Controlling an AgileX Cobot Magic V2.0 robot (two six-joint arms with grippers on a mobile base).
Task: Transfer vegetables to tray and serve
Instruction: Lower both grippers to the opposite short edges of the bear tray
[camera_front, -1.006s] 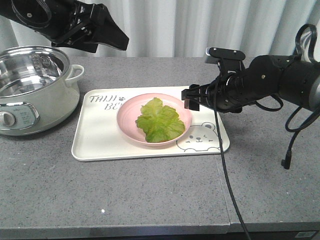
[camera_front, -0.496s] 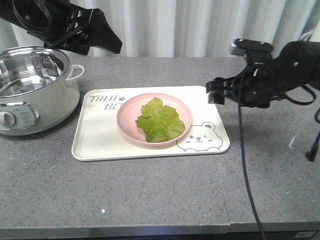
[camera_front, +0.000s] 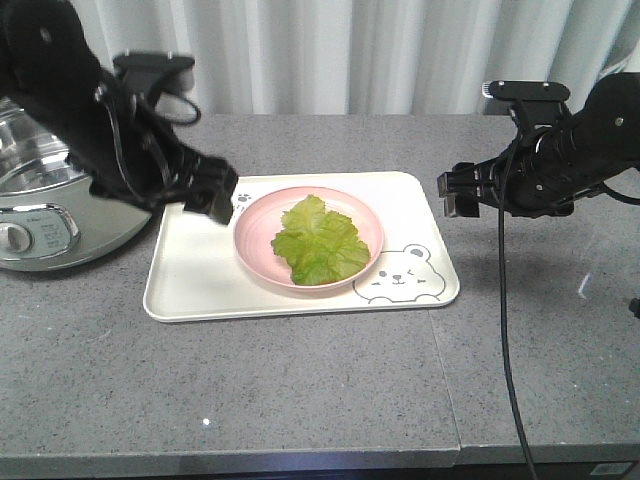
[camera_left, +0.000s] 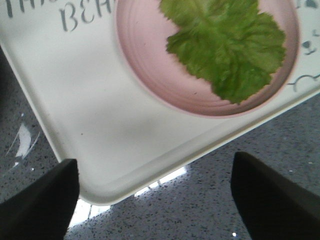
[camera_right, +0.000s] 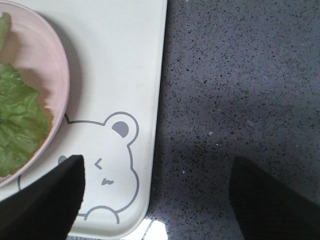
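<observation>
Change of position: my left claw (camera_front: 215, 200) is now coming down over the lettered end of the tray (camera_front: 195, 270), just beside the left rim of the pink plate (camera_front: 250, 225). A second ago it was high above the tray's left end. My right claw (camera_front: 455, 192) has been drawing back from the plate and is now hovering over the tray's right edge. Both claws are standing spread and carrying nothing.

Meaning for the task: the vegetables (camera_front: 320, 240) are lying on the plate, which is sitting mid-tray. I am judging the transfer done and the serving step beginning, with one arm at each end.

Materials:
- **Vegetables:** they are showing as crinkled, bright green leaves, flat and thin, covering less than the plate.
- **Plate:** it is showing round, shallow and glossy, with faint concentric rings.
- **Tray:** it is reading as smooth cream plastic, rectangular with rounded corners and a low lip, bearing grey lettering (camera_left: 75, 15) and a bear face (camera_right: 107, 160).
- **Worktop:** it is looking speckled grey, stone-like and faintly reflective.
- **Pot:** it is showing a pale body and a polished metal interior.
</observation>
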